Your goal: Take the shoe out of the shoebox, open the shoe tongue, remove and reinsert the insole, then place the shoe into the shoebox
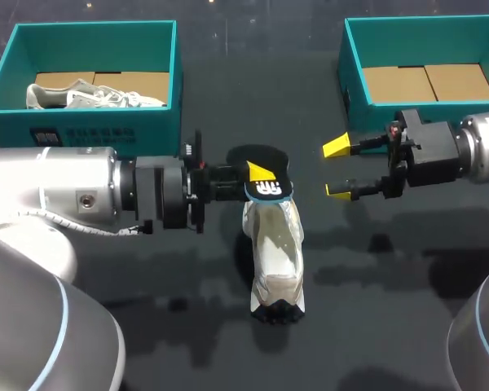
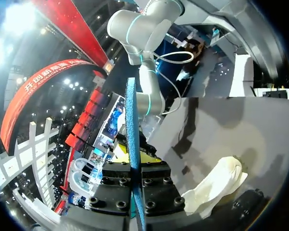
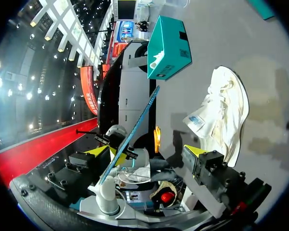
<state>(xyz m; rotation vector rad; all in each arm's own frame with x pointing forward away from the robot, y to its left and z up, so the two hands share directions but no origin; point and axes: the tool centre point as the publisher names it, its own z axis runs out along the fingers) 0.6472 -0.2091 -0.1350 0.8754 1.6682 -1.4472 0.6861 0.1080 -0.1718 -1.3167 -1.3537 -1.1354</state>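
Observation:
A white shoe (image 1: 275, 252) lies on the dark table, heel toward the front edge. My left gripper (image 1: 257, 175) holds the black insole (image 1: 261, 156) well above the shoe, shut on it. In the left wrist view the insole (image 2: 131, 139) stands edge-on between the fingers of the left gripper (image 2: 135, 159), with the shoe (image 2: 216, 185) lying beside and below. My right gripper (image 1: 337, 168) hangs open to the right of the insole, holding nothing. The right wrist view shows the right gripper (image 3: 147, 153), its yellow tips wide apart, facing the insole (image 3: 135, 127) and the shoe (image 3: 224, 115).
A teal shoebox (image 1: 147, 122) at the back left holds another white shoe (image 1: 94, 96). A second teal shoebox (image 1: 354, 90) at the back right shows only its cardboard floor. The left box (image 3: 168, 48) also appears beyond the insole in the right wrist view.

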